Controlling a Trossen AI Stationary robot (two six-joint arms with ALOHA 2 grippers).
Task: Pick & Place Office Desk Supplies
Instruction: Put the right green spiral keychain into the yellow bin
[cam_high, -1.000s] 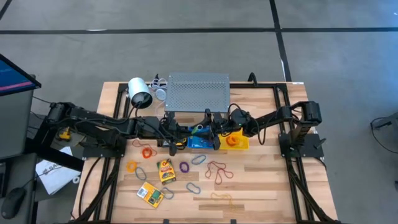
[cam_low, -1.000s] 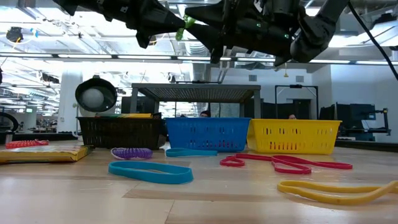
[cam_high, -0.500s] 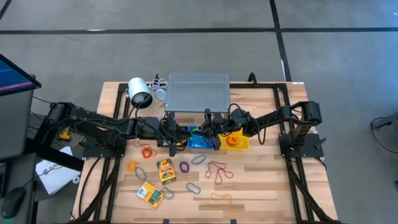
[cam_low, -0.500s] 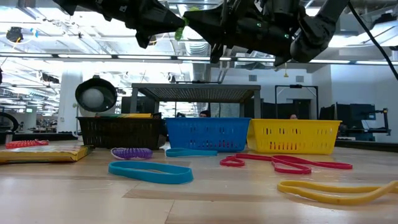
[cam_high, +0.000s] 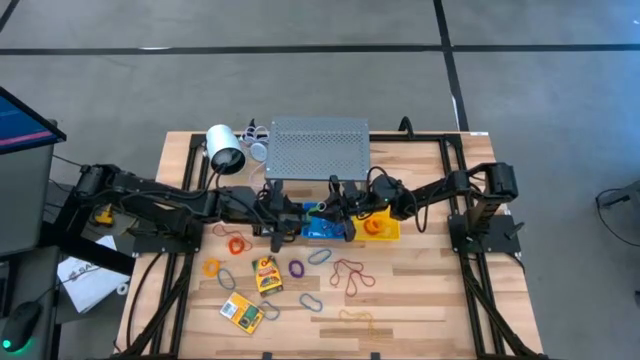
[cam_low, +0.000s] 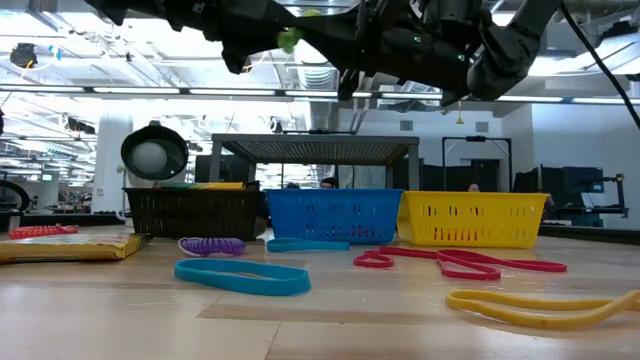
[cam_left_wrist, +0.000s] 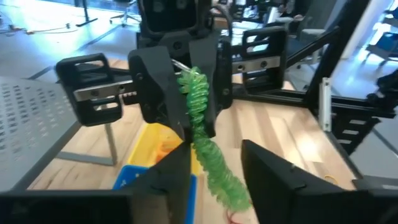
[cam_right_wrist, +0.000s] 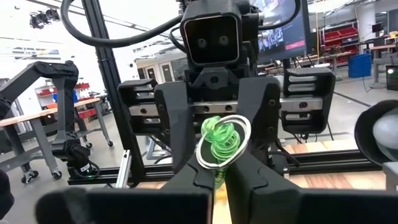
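A green coiled band (cam_left_wrist: 202, 134) hangs in the air over the blue basket (cam_high: 325, 230), between my two grippers, which face each other at mid-table. My right gripper (cam_right_wrist: 221, 165) is shut on it. My left gripper (cam_left_wrist: 214, 149) is open, with one finger on either side of the coil's lower part; I cannot tell if they touch it. In the high view the band (cam_high: 318, 207) shows between the left gripper (cam_high: 298, 212) and the right gripper (cam_high: 332, 208). My right gripper pinches the green coil's upper end (cam_left_wrist: 189, 81) between its two fingertips (cam_left_wrist: 152, 87), coming about level from the table's right side. The coil is lifted clear and slants down from the fingers toward my left gripper.
A blue basket, a yellow basket (cam_high: 378, 226) and a black basket (cam_low: 195, 212) stand in a row under the arms, before the grey perforated shelf (cam_high: 318, 148) and white lamp (cam_high: 224, 150). Loose bands (cam_high: 350, 275) and flat packs (cam_high: 266, 273) lie on the table's near half.
My right gripper has shut on the green coil's end, and then my left gripper has opened around the coil. Both arms have stayed where they were, and the coil stays in the air between them.
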